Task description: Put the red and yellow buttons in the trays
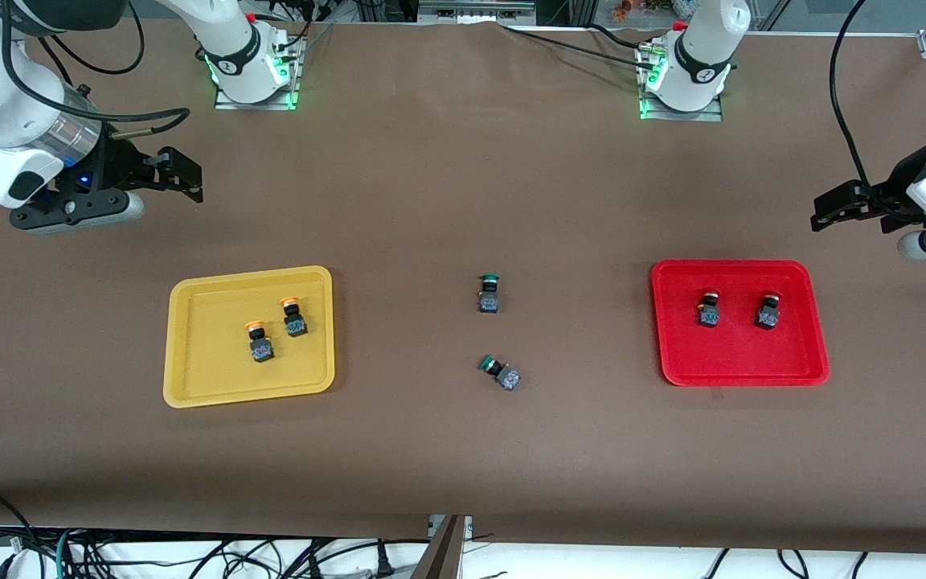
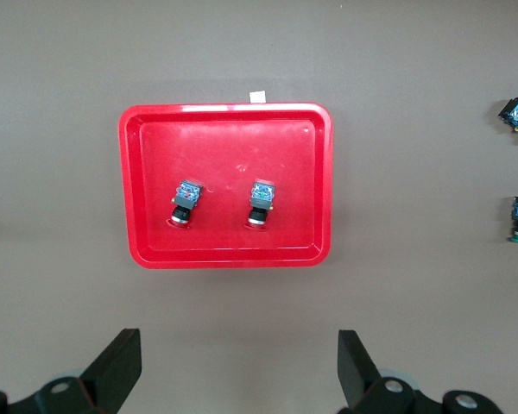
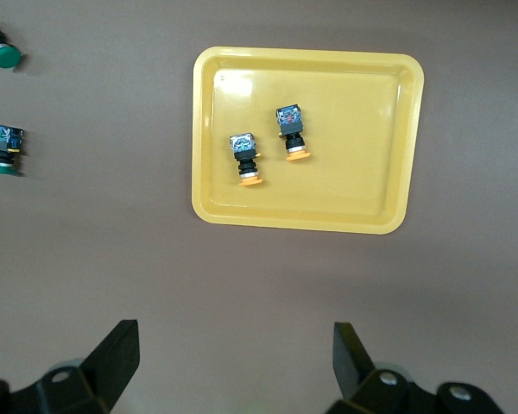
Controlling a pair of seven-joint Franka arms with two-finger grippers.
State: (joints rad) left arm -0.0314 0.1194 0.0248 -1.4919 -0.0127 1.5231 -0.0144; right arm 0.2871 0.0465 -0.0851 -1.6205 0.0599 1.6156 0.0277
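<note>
Both arms are just parked out at the ends of the desk, waiting. The right arm comes down from its base and bends out to its own end, with the right tool hanging in the air over bare desk, fingers spread wide and nothing between them. Same story on the other end: the left arm's wrist sits at its edge of the desk, and the left tool hovers up off the surface, jaws wide apart and empty. Both tools point almost straight down at the desk.
</note>
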